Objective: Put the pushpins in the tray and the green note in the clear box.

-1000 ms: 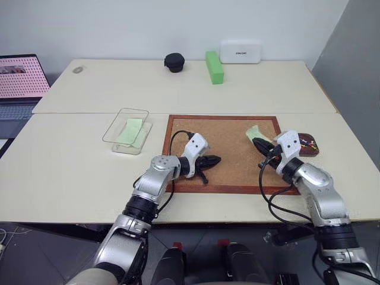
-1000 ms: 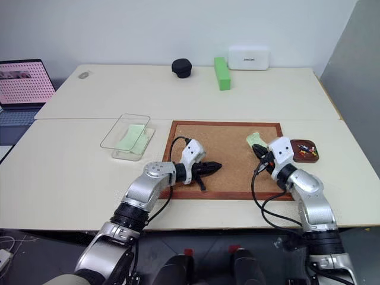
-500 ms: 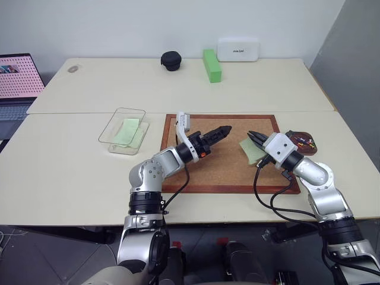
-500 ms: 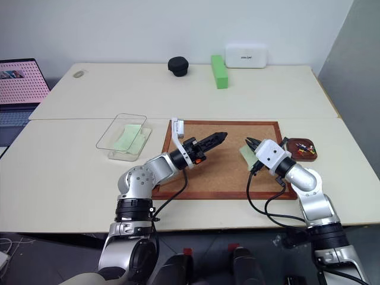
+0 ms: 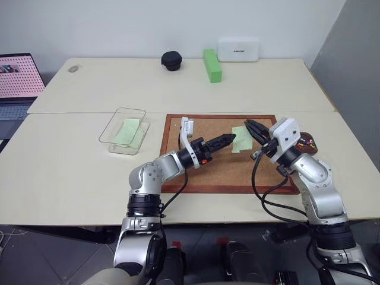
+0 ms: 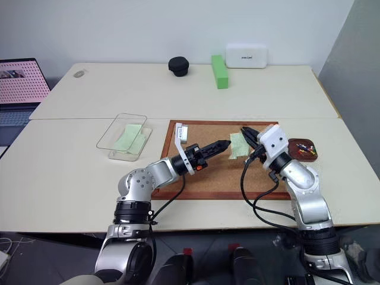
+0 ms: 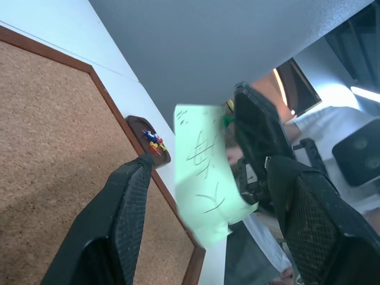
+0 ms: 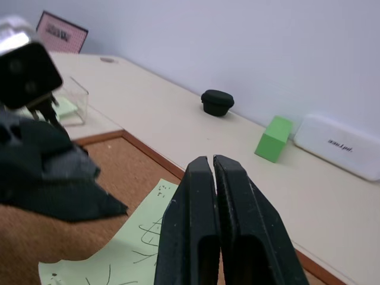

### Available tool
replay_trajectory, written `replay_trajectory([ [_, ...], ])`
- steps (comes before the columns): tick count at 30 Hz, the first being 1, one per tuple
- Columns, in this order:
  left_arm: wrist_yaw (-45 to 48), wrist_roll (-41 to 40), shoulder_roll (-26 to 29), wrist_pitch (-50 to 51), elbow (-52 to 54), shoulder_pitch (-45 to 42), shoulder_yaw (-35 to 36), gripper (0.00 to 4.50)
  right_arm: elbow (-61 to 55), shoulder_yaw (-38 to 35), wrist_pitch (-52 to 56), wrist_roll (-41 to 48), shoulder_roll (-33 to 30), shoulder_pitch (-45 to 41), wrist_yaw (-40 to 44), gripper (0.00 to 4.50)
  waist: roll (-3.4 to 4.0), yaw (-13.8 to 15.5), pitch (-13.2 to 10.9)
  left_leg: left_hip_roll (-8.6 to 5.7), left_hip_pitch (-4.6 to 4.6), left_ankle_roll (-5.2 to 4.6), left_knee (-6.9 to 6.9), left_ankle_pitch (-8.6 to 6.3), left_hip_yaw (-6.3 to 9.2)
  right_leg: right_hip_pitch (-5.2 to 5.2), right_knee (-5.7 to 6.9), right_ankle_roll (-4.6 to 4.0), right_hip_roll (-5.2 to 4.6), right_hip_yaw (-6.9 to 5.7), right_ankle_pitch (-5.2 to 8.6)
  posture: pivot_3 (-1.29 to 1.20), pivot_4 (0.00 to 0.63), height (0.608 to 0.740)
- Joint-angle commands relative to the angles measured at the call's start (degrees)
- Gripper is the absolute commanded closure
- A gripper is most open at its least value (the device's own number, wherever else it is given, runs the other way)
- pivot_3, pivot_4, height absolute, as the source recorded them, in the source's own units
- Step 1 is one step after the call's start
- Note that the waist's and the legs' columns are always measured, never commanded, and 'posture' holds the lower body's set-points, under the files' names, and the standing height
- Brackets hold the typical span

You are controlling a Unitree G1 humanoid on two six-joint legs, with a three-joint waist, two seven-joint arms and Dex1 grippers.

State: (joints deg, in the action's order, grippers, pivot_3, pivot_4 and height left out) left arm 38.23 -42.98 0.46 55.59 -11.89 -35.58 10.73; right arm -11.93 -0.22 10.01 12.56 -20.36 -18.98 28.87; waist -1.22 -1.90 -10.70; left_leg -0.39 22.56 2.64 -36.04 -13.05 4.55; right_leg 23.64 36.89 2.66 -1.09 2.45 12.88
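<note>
Right tool (image 5: 252, 125): clamped on the green note (image 5: 239, 131), which you've lifted off the cork board (image 5: 196, 127) from its far-right corner toward the middle.
Left tool (image 5: 228, 139): jaws spread wide now, tips just beside the note's left edge, nothing gripped yet.
Meaning: looks like a handover to your left arm.
Clear box (image 5: 124, 130): left of the board, one green slip already inside.
Pushpins (image 5: 306, 142): in the tray (image 5: 309, 149) on the desk's right.

Cork board (image 5: 219, 163): rough, matt, wood frame. Green note (image 5: 240, 131): thin paper w/ pen marks. Clear box (image 5: 124, 130): glossy plastic. Fingers (image 7: 127, 219): matt black, textured.
</note>
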Motion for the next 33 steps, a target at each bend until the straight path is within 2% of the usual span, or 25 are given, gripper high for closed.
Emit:
replay_trajectory([
  [1,0.34,-2.66,-0.47,-0.13,0.0,-1.06,0.97,1.26,-4.71,-2.23,4.3,3.6,0.22,-1.66,-1.06,4.5,0.0,0.02,0.0,0.0,0.0,0.0,0.0,0.0,0.0,0.0,0.0,0.0,0.0,0.0,0.0,0.0,0.15,0.74],
  [10,-0.92,-3.34,-1.27,-0.15,-0.5,-1.9,0.59,1.26,-6.72,-1.6,7.92,5.87,1.45,-1.82,-2.09,4.5,0.0,0.02,0.0,-0.01,0.01,0.0,0.0,0.0,-0.01,0.0,-0.01,0.0,0.0,-0.01,0.0,0.0,0.15,0.74],
  [18,-1.08,-3.71,-1.58,0.11,0.0,-1.8,0.54,2.79,-7.3,-1.47,8.96,6.46,2.06,-2.29,-1.99,4.5,0.0,0.01,0.0,-0.01,0.01,0.0,0.0,0.0,-0.01,0.0,-0.01,0.0,0.0,-0.01,0.0,0.0,0.15,0.74],
  [25,-0.83,-3.55,-1.45,0.04,-0.33,-2.12,0.27,4.34,-7.42,-1.01,9.04,6.25,2.18,-2.53,-2.0,4.5,0.0,0.01,0.0,-0.01,0.01,0.0,0.0,0.0,-0.01,0.0,-0.01,0.0,0.0,-0.01,0.0,0.0,0.15,0.74],
  [26,-0.82,-3.62,-1.44,0.12,-0.22,-2.1,0.26,4.44,-7.5,-0.93,9.03,6.2,2.17,-2.46,-1.98,4.5,0.0,0.01,0.0,-0.01,0.01,0.0,0.0,0.0,-0.01,0.0,-0.01,0.0,0.0,-0.01,0.0,0.0,0.15,0.74],
  [33,-0.91,-3.58,-1.26,0.04,-0.38,-2.36,0.41,4.44,-7.89,-0.73,9.27,6.16,2.13,-2.24,-2.0,4.5,0.0,0.0,0.0,-0.01,0.01,0.0,0.0,0.0,-0.01,0.0,-0.01,0.0,0.0,-0.01,0.0,0.0,0.15,0.74],
])
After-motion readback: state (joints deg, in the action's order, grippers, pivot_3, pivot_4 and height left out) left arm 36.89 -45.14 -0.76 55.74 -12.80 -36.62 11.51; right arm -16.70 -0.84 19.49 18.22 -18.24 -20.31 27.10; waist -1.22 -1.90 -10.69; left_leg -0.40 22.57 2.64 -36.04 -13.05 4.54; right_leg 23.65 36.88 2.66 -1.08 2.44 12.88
